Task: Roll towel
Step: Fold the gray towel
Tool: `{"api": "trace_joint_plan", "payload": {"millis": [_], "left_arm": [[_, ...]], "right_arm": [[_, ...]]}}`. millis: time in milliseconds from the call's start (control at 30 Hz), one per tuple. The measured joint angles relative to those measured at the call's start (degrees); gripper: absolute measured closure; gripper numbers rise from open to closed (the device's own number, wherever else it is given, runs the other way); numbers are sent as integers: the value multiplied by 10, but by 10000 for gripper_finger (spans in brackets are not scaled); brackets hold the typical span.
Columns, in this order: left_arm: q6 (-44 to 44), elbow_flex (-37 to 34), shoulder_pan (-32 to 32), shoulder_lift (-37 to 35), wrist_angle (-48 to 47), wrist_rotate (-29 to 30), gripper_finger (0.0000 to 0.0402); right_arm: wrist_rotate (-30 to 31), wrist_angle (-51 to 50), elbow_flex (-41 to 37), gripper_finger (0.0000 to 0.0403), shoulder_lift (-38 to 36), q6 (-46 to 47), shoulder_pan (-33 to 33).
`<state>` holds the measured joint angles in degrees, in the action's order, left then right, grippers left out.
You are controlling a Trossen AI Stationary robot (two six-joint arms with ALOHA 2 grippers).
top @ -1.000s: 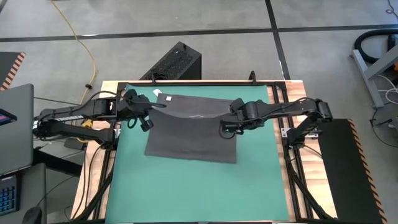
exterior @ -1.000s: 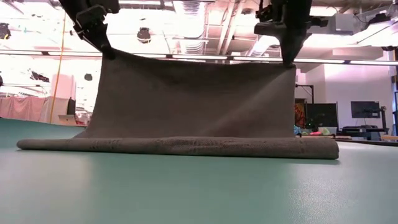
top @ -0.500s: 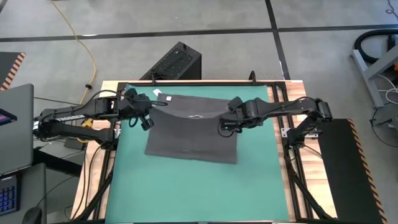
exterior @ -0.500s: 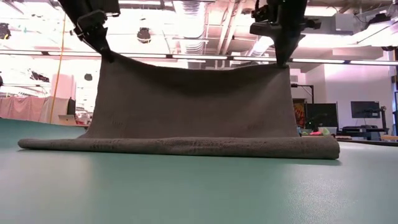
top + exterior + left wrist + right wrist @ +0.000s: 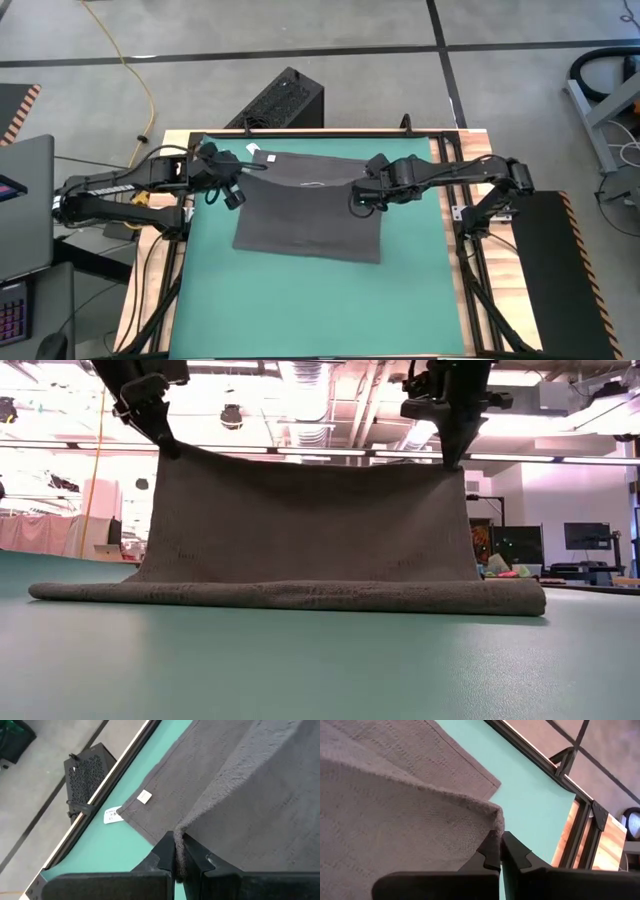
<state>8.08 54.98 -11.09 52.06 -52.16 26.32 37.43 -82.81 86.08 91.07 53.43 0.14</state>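
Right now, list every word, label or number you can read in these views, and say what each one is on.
No text can be read in any view.
White tag sewn on the towel: no legible print.
White label lying by the towel's corner on the green mat: dark print, too small to read.
Monitor in the room behind: nothing legible.
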Motion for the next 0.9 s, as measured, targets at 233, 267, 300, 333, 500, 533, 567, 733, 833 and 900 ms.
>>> {"api": "trace_joint_plan", "payload": {"millis": [233,267,300,333,500,533,567,733,833,900], "left_arm": [[-3,20,1,-6,-32,16,401],[-9,20,0,-5,-34,20,401],[-17,20,-2,-4,-34,22,401],[-24,20,-4,-4,-34,22,402],[-32,20,-10,7,-33,7,401],[-35,20,-10,8,-33,7,401],[-39,20,-10,11,-30,8,401],[-56,5,-20,16,13,-4,401],[-60,-7,-30,17,20,1,402],[-60,-9,-36,18,23,8,402]], "right_arm": [[0,16,0,390,0,-17,-12],[0,19,0,390,0,-24,-15],[0,23,0,390,0,-27,-18],[0,26,0,390,0,-29,-19],[0,27,0,390,0,-30,-22],[0,26,0,390,0,-30,-22],[0,26,0,390,0,-29,-22],[0,26,0,390,0,-29,-22],[0,26,0,390,7,-30,-22],[0,25,0,390,16,-39,-25]]}}
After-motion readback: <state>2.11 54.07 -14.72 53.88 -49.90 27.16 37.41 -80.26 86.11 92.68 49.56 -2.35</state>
